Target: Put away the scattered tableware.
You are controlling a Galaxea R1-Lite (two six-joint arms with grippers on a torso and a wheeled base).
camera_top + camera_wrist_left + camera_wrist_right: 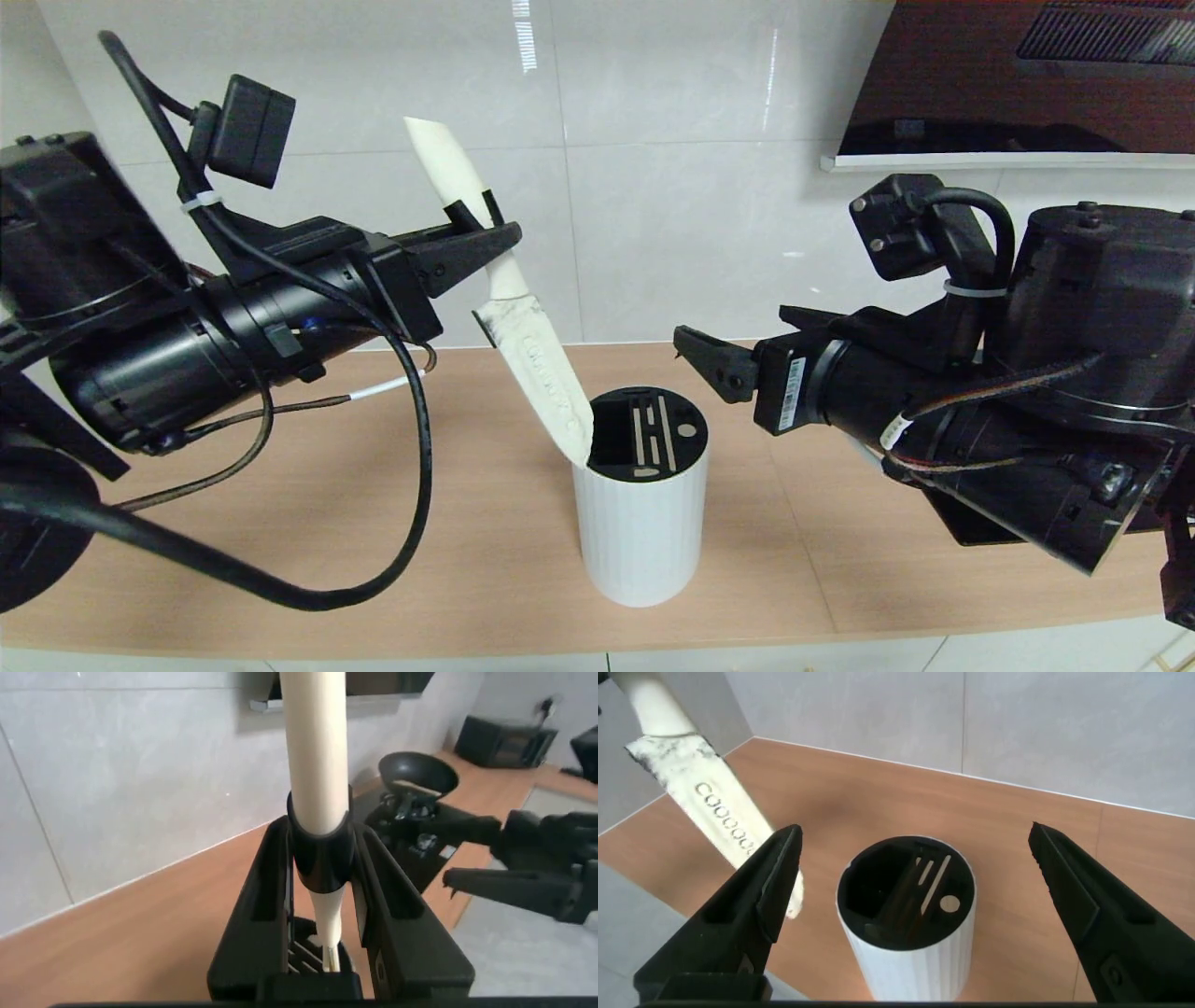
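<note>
Two hands flank a knife block [639,532] on the surface [373,523]: left hand [481,233] clamped on a white knife [532,355], tip at the rim; right hand [714,364] with fingers apart.

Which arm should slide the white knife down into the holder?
The left. The left pincer is shut on the knife by its handle, with the blade tip right by the rim of the holder. The right pincer is open and empty, facing the holder.

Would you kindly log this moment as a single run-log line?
left gripper: shut on knife | knife: tilted, tip near holder rim | right gripper: open, beside holder
</note>
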